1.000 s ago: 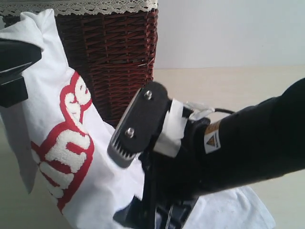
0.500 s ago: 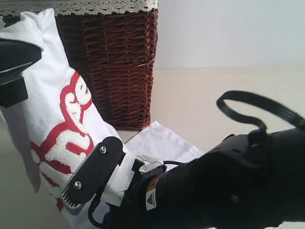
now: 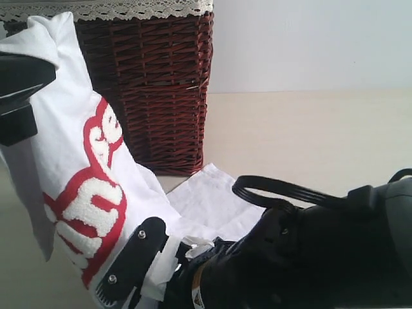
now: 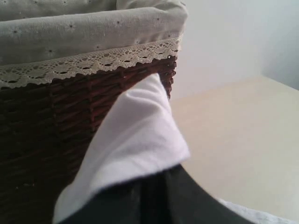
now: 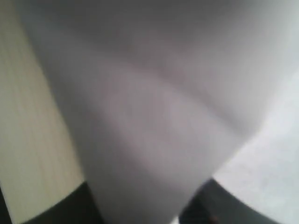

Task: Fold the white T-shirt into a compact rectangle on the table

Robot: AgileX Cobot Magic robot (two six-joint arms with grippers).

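The white T-shirt [image 3: 71, 141] hangs from the upper left, its red-outlined lettering [image 3: 90, 199] facing out and its lower part trailing onto the table [image 3: 309, 135]. My left gripper [image 4: 154, 198] is shut on a top corner of the white T-shirt [image 4: 135, 135], seen as a dark block [image 3: 16, 96] in the exterior view. My right gripper [image 5: 140, 207] is low at the shirt's bottom, one of its fingers [image 3: 132, 264] showing beside the cloth. White T-shirt fabric [image 5: 154, 116] fills the gap between its two dark fingers. Whether they press on it is unclear.
A dark wicker basket [image 3: 161, 84] with white lace trim stands right behind the hanging shirt. The pale table stretches to the right of the basket, up to a pale wall [image 3: 309, 38]. My right arm's dark body [image 3: 309, 257] fills the lower right.
My right arm has dropped from mid-height to the bottom of the exterior view, its finger now low against the shirt's lower part. The left gripper and the hanging shirt have stayed put.
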